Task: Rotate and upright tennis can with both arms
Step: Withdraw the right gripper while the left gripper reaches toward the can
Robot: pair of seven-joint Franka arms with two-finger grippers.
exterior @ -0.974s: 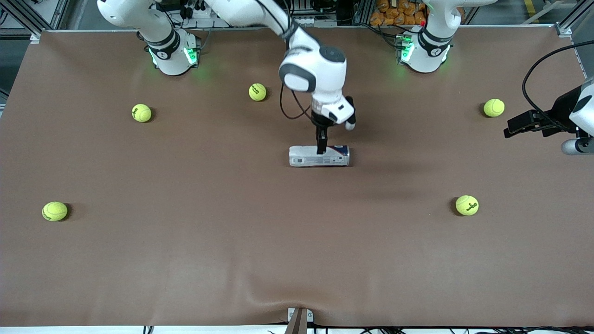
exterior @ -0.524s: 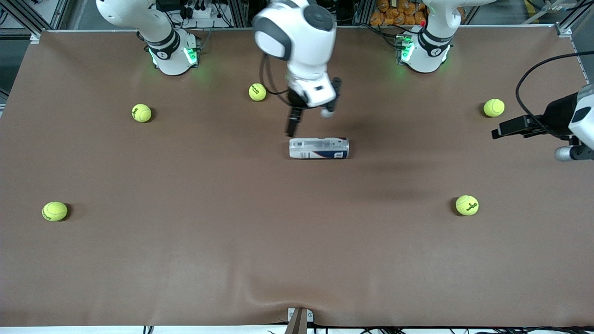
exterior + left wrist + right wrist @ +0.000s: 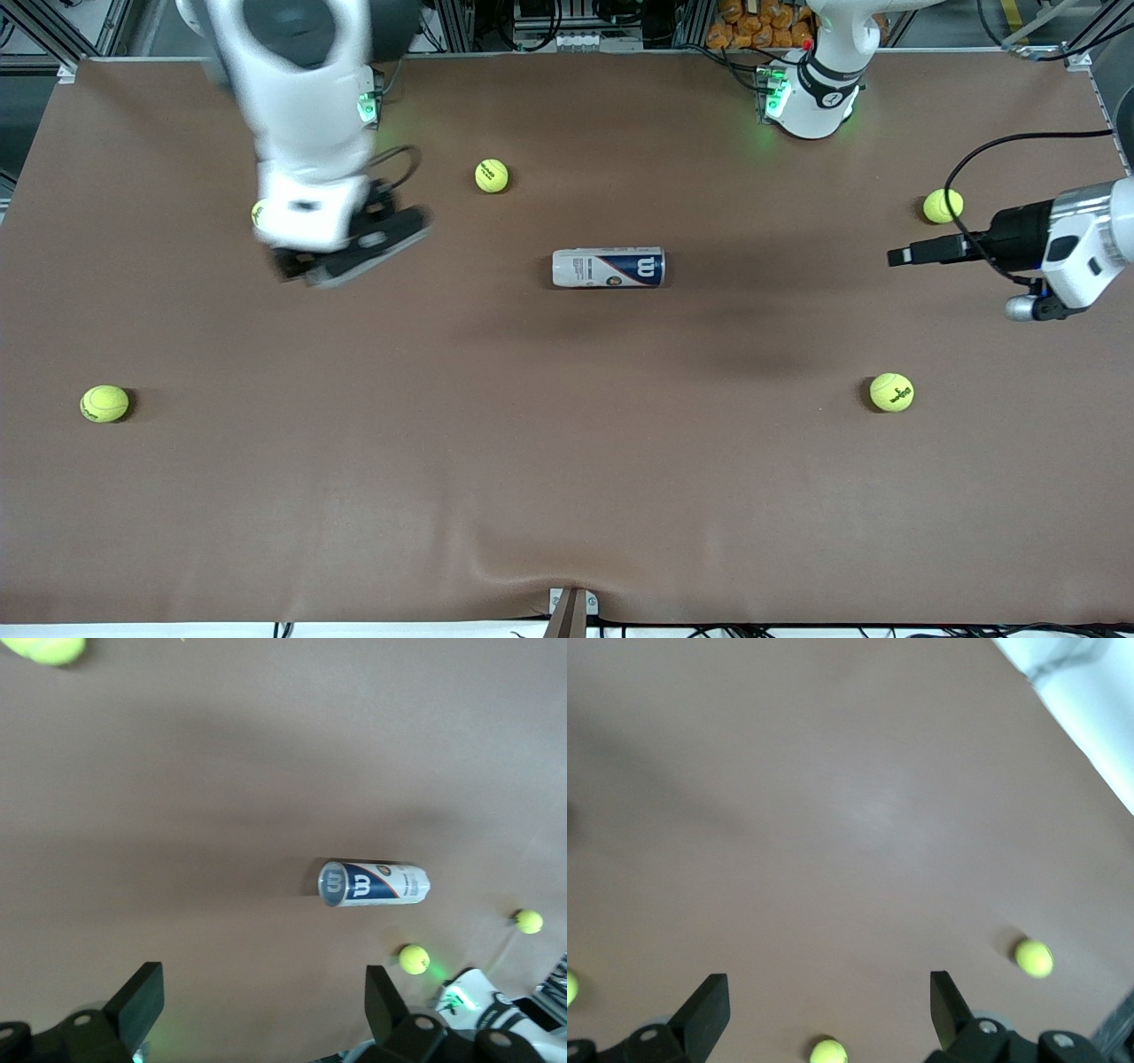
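Note:
The tennis can (image 3: 608, 268) lies on its side mid-table, its navy "W" end toward the left arm's end. It also shows in the left wrist view (image 3: 374, 883), silver rim facing the camera. My right gripper (image 3: 306, 268) is open and empty, raised high over the table near the right arm's end, well away from the can; its wrist view (image 3: 830, 997) shows only bare mat and balls. My left gripper (image 3: 899, 256) is open and empty, held over the left arm's end and pointing mostly down, tilted toward the can, with a wide gap between them (image 3: 263, 992).
Several yellow-green tennis balls lie scattered: one (image 3: 492, 175) near the robots' side, one (image 3: 943, 206) beside the left arm's hand, one (image 3: 891, 392) and one (image 3: 104, 403) nearer the camera. The table's front edge (image 3: 567, 620) runs along the bottom.
The right gripper lifted off the can and swung up toward the right arm's end. The can rolled a little away from the camera, logo now showing. The left gripper moved toward the can.

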